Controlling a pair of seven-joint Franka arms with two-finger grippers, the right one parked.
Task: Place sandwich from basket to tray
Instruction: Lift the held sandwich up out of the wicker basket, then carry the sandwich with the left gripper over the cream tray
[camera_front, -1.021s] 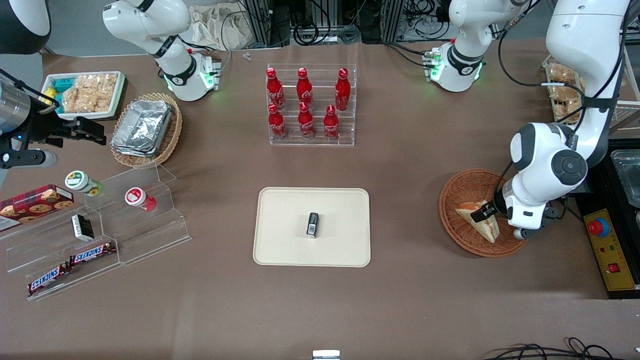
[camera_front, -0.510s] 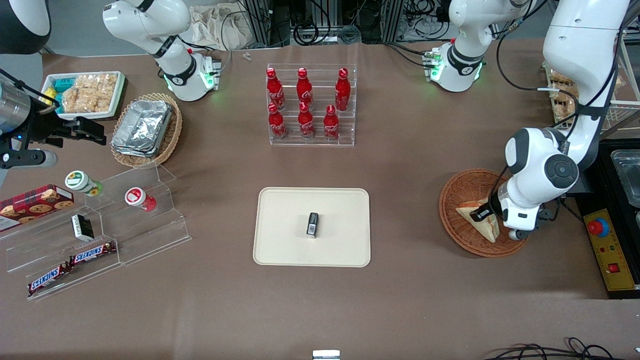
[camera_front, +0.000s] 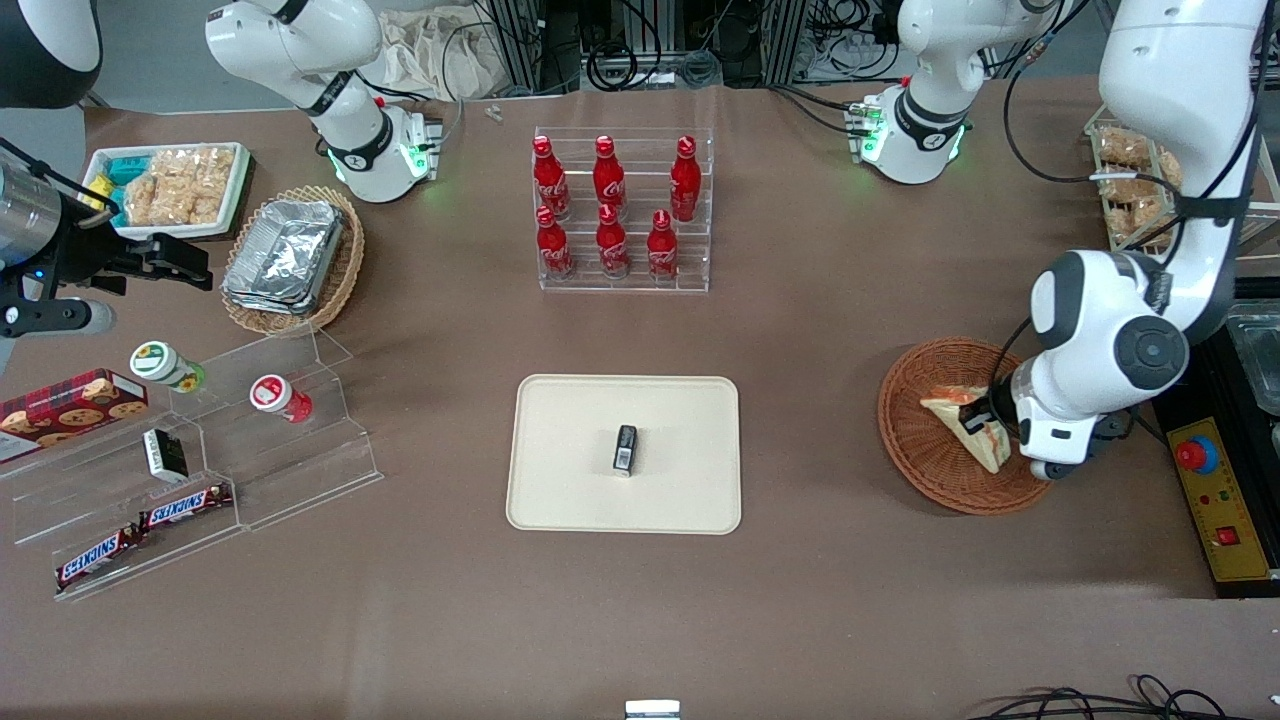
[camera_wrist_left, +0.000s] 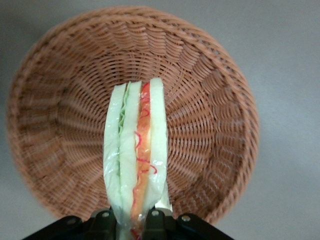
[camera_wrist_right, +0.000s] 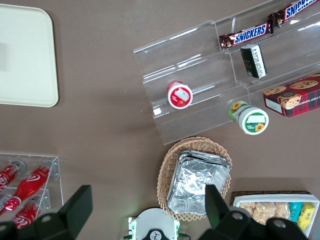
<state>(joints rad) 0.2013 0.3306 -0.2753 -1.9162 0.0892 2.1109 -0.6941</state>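
Observation:
The sandwich (camera_front: 962, 424) is a pale bread wedge with red-orange and green filling, wrapped in clear film. It is held on edge in the round reddish-brown wicker basket (camera_front: 915, 440) at the working arm's end of the table. My left gripper (camera_front: 982, 418) is shut on the sandwich's wide end. In the left wrist view the sandwich (camera_wrist_left: 135, 160) stands between the fingers of the gripper (camera_wrist_left: 134, 220), with the basket (camera_wrist_left: 210, 100) below it. The cream-beige tray (camera_front: 570, 470) lies in the middle of the table, with a small black packet (camera_front: 625, 448) on it.
An acrylic rack of red cola bottles (camera_front: 610, 205) stands farther from the camera than the tray. A tan basket of foil trays (camera_front: 290, 255), a white snack tray (camera_front: 170, 185) and an acrylic step shelf (camera_front: 200, 460) with snacks lie toward the parked arm's end. A control box (camera_front: 1215, 500) sits beside the basket.
The left gripper has closed on the sandwich in the basket; the sandwich now is held on edge in the jaws.

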